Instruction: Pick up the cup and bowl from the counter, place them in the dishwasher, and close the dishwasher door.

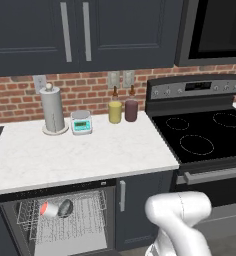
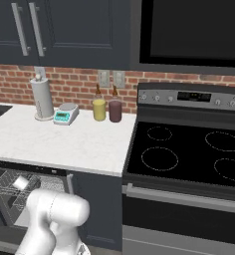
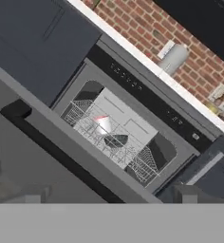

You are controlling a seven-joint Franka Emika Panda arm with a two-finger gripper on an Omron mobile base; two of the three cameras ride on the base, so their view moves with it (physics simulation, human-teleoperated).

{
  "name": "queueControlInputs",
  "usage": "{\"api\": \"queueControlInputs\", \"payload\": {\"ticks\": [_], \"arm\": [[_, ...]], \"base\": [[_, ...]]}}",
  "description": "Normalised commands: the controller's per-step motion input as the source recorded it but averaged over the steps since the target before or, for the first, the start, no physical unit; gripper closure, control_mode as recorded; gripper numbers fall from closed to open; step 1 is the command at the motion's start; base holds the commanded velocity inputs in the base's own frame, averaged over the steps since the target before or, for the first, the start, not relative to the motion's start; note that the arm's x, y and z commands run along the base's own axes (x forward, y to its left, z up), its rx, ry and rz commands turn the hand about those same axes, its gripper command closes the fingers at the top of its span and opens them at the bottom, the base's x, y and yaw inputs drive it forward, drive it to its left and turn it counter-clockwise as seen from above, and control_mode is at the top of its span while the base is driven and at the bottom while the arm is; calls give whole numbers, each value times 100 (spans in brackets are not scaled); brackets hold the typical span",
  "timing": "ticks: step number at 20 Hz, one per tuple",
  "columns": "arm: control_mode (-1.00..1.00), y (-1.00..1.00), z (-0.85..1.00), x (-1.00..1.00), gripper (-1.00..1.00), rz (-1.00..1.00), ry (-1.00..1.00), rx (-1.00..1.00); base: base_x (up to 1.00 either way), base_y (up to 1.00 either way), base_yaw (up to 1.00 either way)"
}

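So, dishwasher (image 1: 60,220) open under the white marble tabletop (image 1: 80,155), both dishes racked.
Dark speckled bowl (image 1: 65,207) sits just beside the grey, red-lined cup (image 1: 48,208) on the wire rack; pincer wide open, holding nothing.

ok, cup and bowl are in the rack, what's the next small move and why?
Probably bring the open hand to the door's bar handle and start lifting it shut. The cup and bowl already lie in the rack and the dishwasher stands open, so closing is what's left.
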Motion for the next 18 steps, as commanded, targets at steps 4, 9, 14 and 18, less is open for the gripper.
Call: {"api": "queueControlInputs", "payload": {"ticks": [4, 9, 14, 18], "arm": [[-100, 14, -100, -10, -100, 19, 6, 10], [-100, -13, -100, 0, -100, 2, 17, 28], [-100, 3, -100, 2, -100, -3, 16, 19], [-100, 5, -99, 46, -100, -14, 3, 14]], "base": [[0, 0, 0], [0, 0, 0], [0, 0, 0], [0, 0, 0]]}}
